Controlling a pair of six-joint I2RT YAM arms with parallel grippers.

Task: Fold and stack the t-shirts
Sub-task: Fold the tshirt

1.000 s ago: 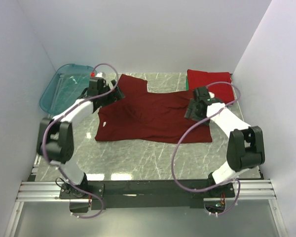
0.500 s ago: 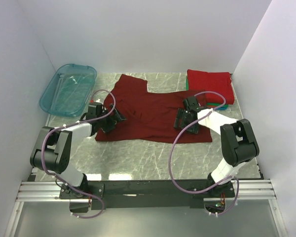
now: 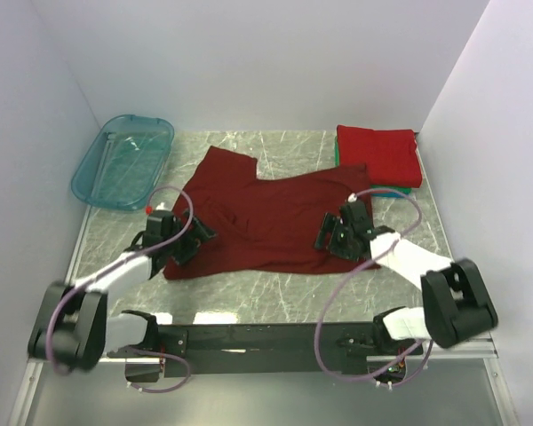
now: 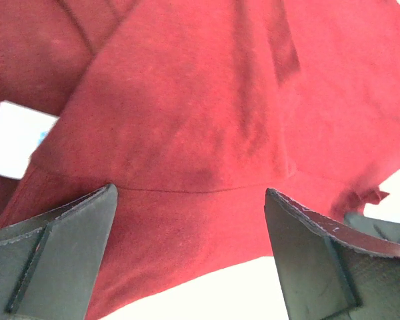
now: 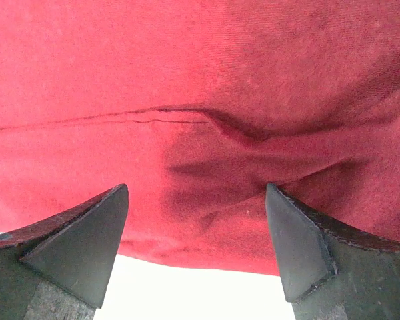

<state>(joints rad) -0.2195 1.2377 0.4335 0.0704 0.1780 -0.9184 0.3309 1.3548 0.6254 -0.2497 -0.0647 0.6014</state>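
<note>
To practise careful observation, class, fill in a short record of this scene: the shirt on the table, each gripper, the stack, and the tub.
shirt in work: maroon t-shirt, partly folded
left gripper: open, over the shirt's near left hem
right gripper: open, over the near right hem
stack: folded red t-shirt on top, back right corner
tub: teal tub, back left, apart from the shirt

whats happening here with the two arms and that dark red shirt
Both arms are at the maroon t-shirt, which lies partly folded on the marble table. The left gripper and right gripper are at its near hem, jaws open over the cloth, nothing clamped. A folded red shirt tops a stack at the far right corner.
</note>
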